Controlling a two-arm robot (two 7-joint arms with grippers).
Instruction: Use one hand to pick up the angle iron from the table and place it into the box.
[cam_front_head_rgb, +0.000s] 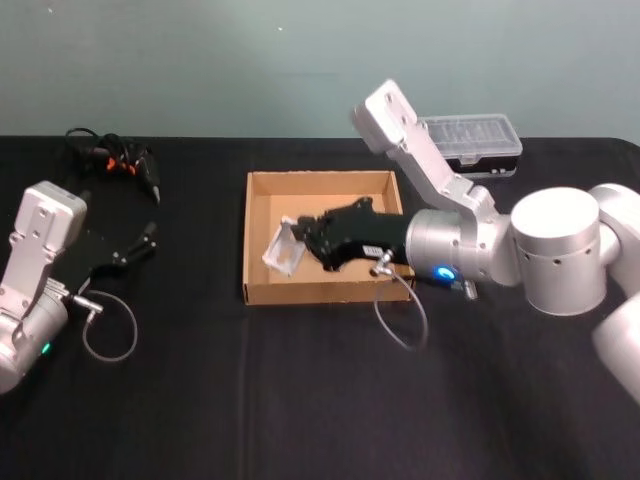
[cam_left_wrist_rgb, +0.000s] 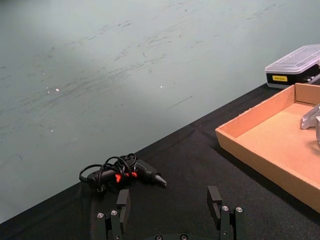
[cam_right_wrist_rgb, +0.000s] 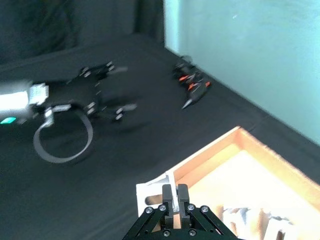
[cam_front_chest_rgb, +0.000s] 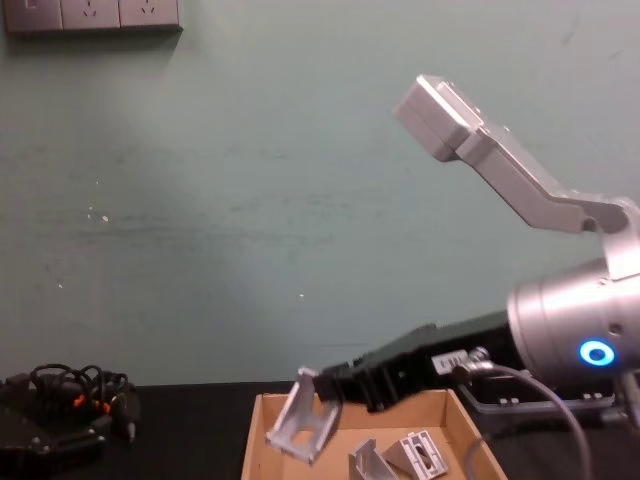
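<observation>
My right gripper (cam_front_head_rgb: 305, 238) is shut on a silver angle iron (cam_front_head_rgb: 283, 250) and holds it in the air over the left half of the tan cardboard box (cam_front_head_rgb: 320, 178). In the chest view the angle iron (cam_front_chest_rgb: 300, 425) hangs tilted above the box's left wall (cam_front_chest_rgb: 252, 440), pinched by the right gripper (cam_front_chest_rgb: 325, 400). Two more metal pieces (cam_front_chest_rgb: 400, 460) lie inside the box. The right wrist view shows the fingers (cam_right_wrist_rgb: 169, 196) closed on the angle iron (cam_right_wrist_rgb: 150, 192) over the box corner (cam_right_wrist_rgb: 235, 150). My left gripper (cam_left_wrist_rgb: 170, 205) is open above the black table (cam_front_head_rgb: 200, 400) at the far left.
A black tool with orange marks and a coiled cord (cam_front_head_rgb: 120, 165) lies at the back left. A clear-lidded plastic case (cam_front_head_rgb: 475, 140) stands behind the box on the right. A grey cable loop (cam_front_head_rgb: 110, 330) hangs by the left arm.
</observation>
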